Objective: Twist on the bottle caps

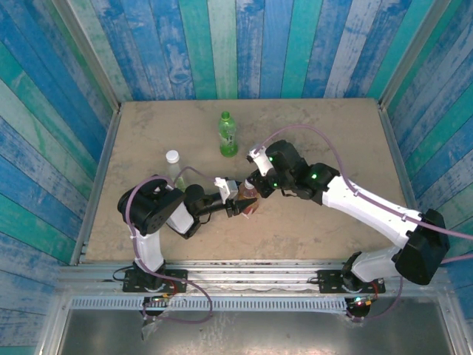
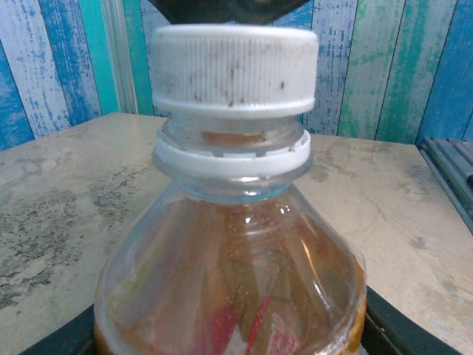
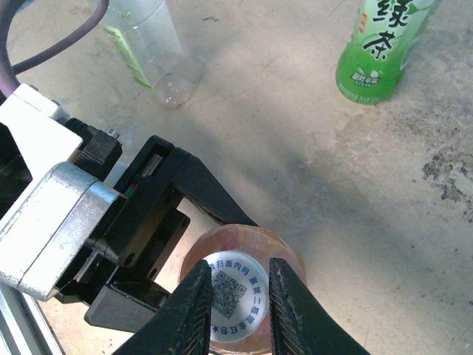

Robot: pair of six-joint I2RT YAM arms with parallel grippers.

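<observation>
The amber bottle (image 1: 248, 200) with a red label stands near the table's middle, and my left gripper (image 1: 238, 204) is shut on its body from the left. In the left wrist view the bottle's shoulder (image 2: 229, 274) is close up, with a white cap (image 2: 233, 70) on the neck and a dark finger (image 2: 421, 329) at the lower corner. My right gripper (image 3: 238, 279) comes down from above, its two fingertips just above that white cap (image 3: 236, 303). The green bottle (image 1: 228, 135) and the clear bottle (image 1: 174, 168) stand capped farther back.
The green bottle (image 3: 377, 52) stands behind the right gripper, the clear bottle (image 3: 151, 44) to the back left. The left gripper's black body and metal mount (image 3: 59, 222) sit close beside the amber bottle. Blue plank walls (image 1: 59, 111) enclose the table.
</observation>
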